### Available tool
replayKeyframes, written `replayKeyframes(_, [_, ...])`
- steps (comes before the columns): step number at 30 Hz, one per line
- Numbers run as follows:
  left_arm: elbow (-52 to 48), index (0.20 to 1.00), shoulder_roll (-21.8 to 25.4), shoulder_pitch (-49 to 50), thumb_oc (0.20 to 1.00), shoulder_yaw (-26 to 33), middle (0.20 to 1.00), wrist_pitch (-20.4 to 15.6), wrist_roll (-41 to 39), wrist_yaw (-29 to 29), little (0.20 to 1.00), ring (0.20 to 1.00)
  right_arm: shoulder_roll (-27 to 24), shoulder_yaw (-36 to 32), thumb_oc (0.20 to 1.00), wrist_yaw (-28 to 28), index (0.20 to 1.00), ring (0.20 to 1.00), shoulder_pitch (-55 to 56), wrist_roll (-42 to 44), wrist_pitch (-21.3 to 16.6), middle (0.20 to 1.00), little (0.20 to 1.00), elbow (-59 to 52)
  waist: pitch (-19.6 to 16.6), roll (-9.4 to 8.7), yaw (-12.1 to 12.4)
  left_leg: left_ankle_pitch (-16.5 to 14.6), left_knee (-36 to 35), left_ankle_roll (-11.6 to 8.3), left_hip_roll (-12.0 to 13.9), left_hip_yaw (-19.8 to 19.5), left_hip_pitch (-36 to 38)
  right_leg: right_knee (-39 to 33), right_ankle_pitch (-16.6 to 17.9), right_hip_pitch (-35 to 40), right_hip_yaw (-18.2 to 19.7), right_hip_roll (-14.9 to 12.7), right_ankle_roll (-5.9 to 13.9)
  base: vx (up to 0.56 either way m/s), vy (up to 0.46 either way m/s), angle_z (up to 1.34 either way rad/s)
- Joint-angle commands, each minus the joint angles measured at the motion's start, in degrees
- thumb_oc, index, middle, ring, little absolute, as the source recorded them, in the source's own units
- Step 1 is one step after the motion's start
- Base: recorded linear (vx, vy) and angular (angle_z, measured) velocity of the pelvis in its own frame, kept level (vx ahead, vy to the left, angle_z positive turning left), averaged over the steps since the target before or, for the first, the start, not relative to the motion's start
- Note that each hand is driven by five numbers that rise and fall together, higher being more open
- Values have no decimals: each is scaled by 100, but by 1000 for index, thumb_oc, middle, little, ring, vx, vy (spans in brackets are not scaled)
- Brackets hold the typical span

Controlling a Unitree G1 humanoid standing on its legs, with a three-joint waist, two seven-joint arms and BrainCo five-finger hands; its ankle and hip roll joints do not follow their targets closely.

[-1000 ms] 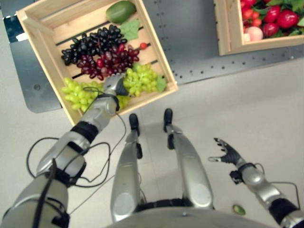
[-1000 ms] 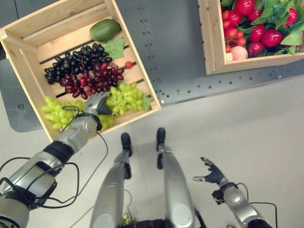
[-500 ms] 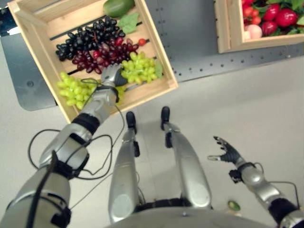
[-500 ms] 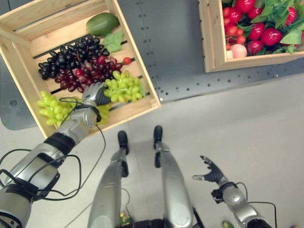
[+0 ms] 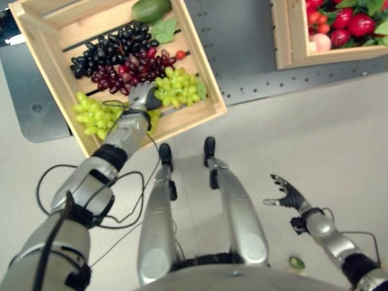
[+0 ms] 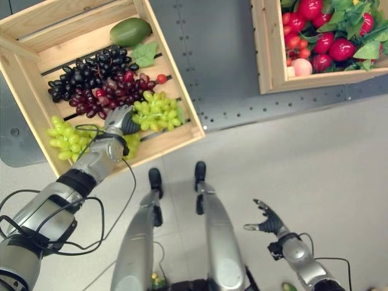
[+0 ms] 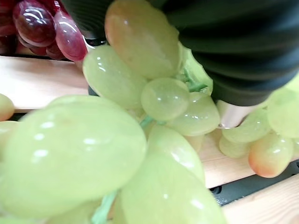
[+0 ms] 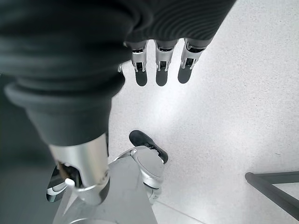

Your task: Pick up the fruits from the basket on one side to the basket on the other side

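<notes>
A wooden crate [image 5: 205, 73] at the left holds black grapes [image 5: 103, 51], red grapes [image 5: 124, 71], a green oval fruit [image 5: 150, 9] and two bunches of green grapes. My left hand [image 5: 140, 97] reaches into it between the two bunches, fingers curled on the right-hand green bunch [image 5: 177, 88]. That bunch hangs right against the palm in the left wrist view [image 7: 140, 121]. The other green bunch [image 5: 92, 114] lies by the wrist. A second crate [image 5: 290, 36] at the far right holds red fruits and leaves. My right hand [image 5: 290, 195] hovers open high over the floor, fingers [image 8: 161, 70] straight.
Both crates stand on a dark grey metal platform [image 5: 242, 48] whose edge runs across the view. A small red fruit [image 5: 181, 54] lies by the left crate's right wall. A small green fruit [image 5: 296, 262] lies on the pale floor near my right forearm.
The camera has shifted. Within the crate, the right-hand green bunch and my left hand moved away from the near rim over the last second; little differs since half a second ago.
</notes>
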Motion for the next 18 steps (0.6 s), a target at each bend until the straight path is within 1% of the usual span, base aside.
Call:
replayKeyframes(1, [-759,200,-213,977,200,437,200,-329,-647,-150,200,200,-195,-135,1000,-5,1000,1000,375,158,-109,1000,1000,-223,-88,3,7,-189,242,154,-176,-111,-131,38,51,94,-164,169,296,0,0,0])
replayKeyframes(2, [-767,200,-209,984,200,440,200,-326,-647,-152,200,200,-196,-132,1000,-5,1000,1000,375,158,-109,1000,1000,-224,-88,2,5,-188,240,153,-176,-112,-127,37,51,97,-165,169,296,0,0,0])
replayKeyframes(5, [-1895,200,30,1493,200,858,200,-651,-1281,-182,200,200,-179,-277,1000,49,1000,1000,454,87,-65,1000,1000,-213,-103,83,81,-200,198,152,-209,-118,-6,-36,63,223,-176,155,293,10,7,-2])
replayKeyframes(6, [-2670,200,315,1914,200,1146,200,-827,-1560,-278,200,200,-181,-376,1000,95,1000,1000,502,37,-47,1000,1000,-225,-118,144,126,-210,168,153,-228,-125,90,-58,56,306,-184,147,296,27,17,-3])
replayKeyframes(7, [-3000,200,483,2155,200,1285,200,-912,-1639,-421,200,200,-216,-448,1000,147,1000,1000,545,12,-42,1000,1000,-282,-127,173,147,-216,150,155,-239,-132,137,-69,50,345,-189,146,297,0,0,0])
replayKeyframes(8, [-3020,200,490,2175,200,1300,200,-903,-1638,-428,200,200,-219,-441,1000,148,1000,1000,547,12,-40,1000,1000,-287,-128,171,141,-216,148,154,-239,-132,143,-71,50,351,-190,146,297,0,0,0])
replayKeyframes(9, [-3736,200,792,2626,200,1632,200,-1114,-1946,-667,200,200,-212,-567,1000,187,1000,1000,573,-50,-35,1000,1000,-181,-177,260,213,-223,90,156,-265,-142,272,-100,32,463,-189,134,310,0,0,0])
replayKeyframes(10, [-3762,200,802,2655,200,1655,200,-1103,-1947,-676,200,200,-213,-552,1000,187,1000,1000,566,-50,-37,1000,1000,-178,-174,254,202,-221,84,156,-265,-143,284,-104,33,475,-190,135,310,36,17,0])
replayKeyframes(12, [-4369,200,1148,3108,200,2015,200,-1243,-2214,-895,200,200,-230,-677,1000,265,1000,1000,632,-130,-1,1000,1000,-218,-211,319,249,-233,38,153,-282,-155,431,-128,4,618,-193,120,320,20,9,2])
replayKeyframes(15, [-4940,200,1426,3611,200,2404,200,-1438,-2577,-1076,200,200,-163,-792,1000,323,1000,1000,607,-247,3,1000,1000,36,-268,427,314,-251,-25,157,-312,-176,695,-119,-39,860,-206,72,332,42,16,4])
replayKeyframes(16, [-4956,200,1432,3630,200,2422,200,-1431,-2579,-1081,200,200,-162,-782,1000,323,1000,1000,601,-247,1,1000,1000,39,-259,422,307,-249,-31,157,-313,-178,710,-123,-39,875,-208,72,332,30,13,10])
replayKeyframes(17, [-5253,200,1563,3854,200,2659,200,-1517,-2819,-1205,200,200,-175,-858,1000,400,1000,1000,652,-303,21,1000,1000,-3,-306,465,348,-256,-78,151,-334,-189,869,-134,-66,1041,-234,41,338,30,13,17])
replayKeyframes(18, [-5372,200,1599,3945,200,2740,200,-1540,-2923,-1256,200,200,-149,-870,1000,419,1000,1000,637,-323,13,1000,1000,67,-314,482,353,-257,-107,150,-346,-206,968,-143,-72,1133,-259,21,346,42,24,19])
